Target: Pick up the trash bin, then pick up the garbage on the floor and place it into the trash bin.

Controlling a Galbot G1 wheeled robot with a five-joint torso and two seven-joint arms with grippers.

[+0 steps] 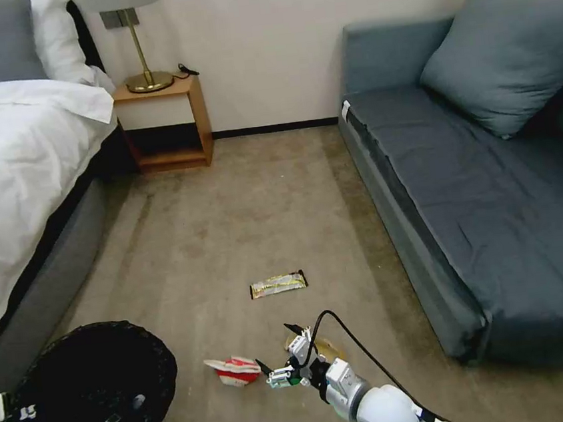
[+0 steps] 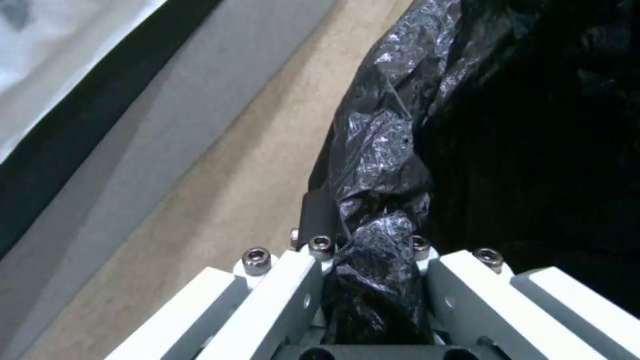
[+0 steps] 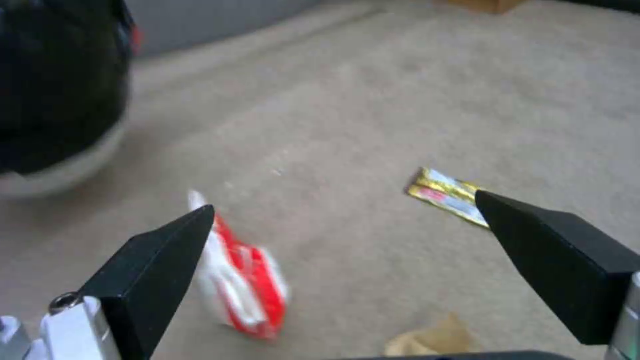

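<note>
The trash bin (image 1: 92, 392), round and lined with a crinkled black bag, is at the lower left. My left gripper (image 1: 1, 418) is shut on its rim, and the bag (image 2: 380, 165) bunches between the left gripper's (image 2: 370, 250) jaws. My right gripper (image 1: 277, 349) hangs open low over the floor. Garbage lies around it: a red-white carton (image 1: 234, 370) just to its left, a brown paper bag (image 1: 326, 348) partly hidden behind it, and a gold-black wrapper (image 1: 278, 284) farther ahead. Between the right gripper's (image 3: 347, 210) open fingers I see the carton (image 3: 243, 280), wrapper (image 3: 450, 195) and paper bag (image 3: 433, 340).
A bed (image 1: 16, 172) runs along the left. A blue-grey sofa (image 1: 482, 203) stands on the right. A wooden nightstand (image 1: 165, 126) with a brass lamp (image 1: 141, 51) is against the far wall. Beige carpet (image 1: 242, 215) lies open between them.
</note>
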